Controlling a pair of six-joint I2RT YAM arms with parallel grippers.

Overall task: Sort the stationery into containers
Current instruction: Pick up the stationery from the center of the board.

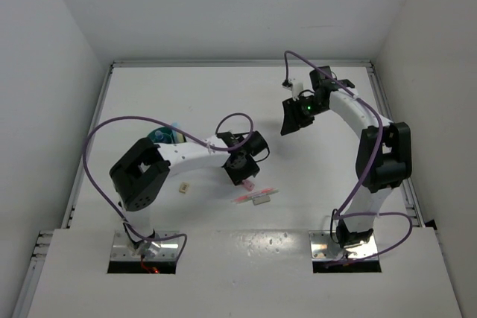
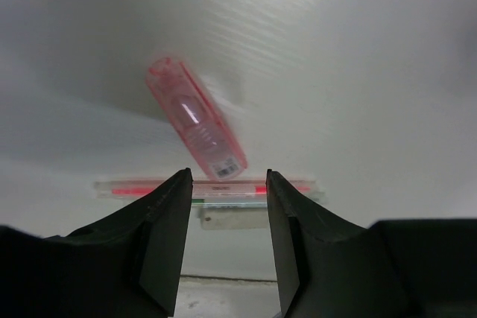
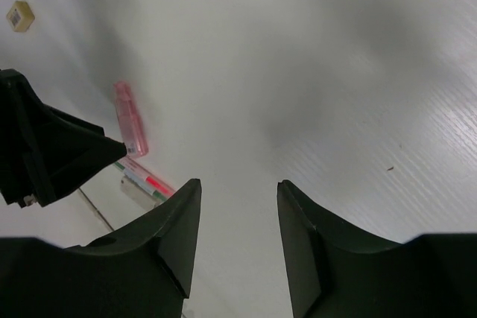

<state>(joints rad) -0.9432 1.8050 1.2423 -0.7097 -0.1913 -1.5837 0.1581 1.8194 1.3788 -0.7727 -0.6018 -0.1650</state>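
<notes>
A clear pink piece (image 2: 195,121) lies on the white table just ahead of my left gripper (image 2: 229,176), which is open and empty. A thin red pen (image 2: 209,186) with a green stick and a grey piece (image 2: 231,217) alongside lies across between the jaw tips, below them. In the top view the left gripper (image 1: 246,175) hovers over the pink piece (image 1: 249,185) and the pen (image 1: 256,196). The tiny beige eraser (image 1: 183,188) lies to the left. The teal cup (image 1: 162,136) is mostly hidden behind the left arm. My right gripper (image 1: 293,121) is open and empty, held high above the table (image 3: 238,188).
The right wrist view shows the pink piece (image 3: 130,118), the pen (image 3: 145,180), the eraser (image 3: 20,16) and the left gripper's dark body (image 3: 45,154). White walls enclose the table on three sides. A seam runs along the table's near edge (image 2: 223,281).
</notes>
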